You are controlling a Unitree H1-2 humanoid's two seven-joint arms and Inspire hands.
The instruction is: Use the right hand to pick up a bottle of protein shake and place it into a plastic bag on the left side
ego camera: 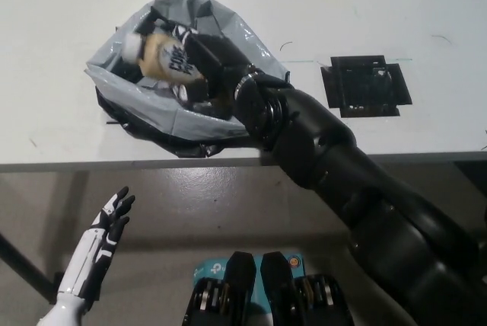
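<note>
Bright, even overhead light washes the white table (396, 6) nearly featureless. Glare streaks the grey plastic bag (251, 59). Below the table edge it turns dim and slightly soft.

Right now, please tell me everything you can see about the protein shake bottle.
The protein shake bottle is beige or tan with a white cap and dark lettering on its side, too blurred to read. It looks like plastic. It lies tilted, almost on its side, cap toward the picture's left, within the open mouth of the grey plastic bag on the white table. The black right hand is open beside its lower part, hiding its base. Whether it touches the bag's inside cannot be told.
</note>
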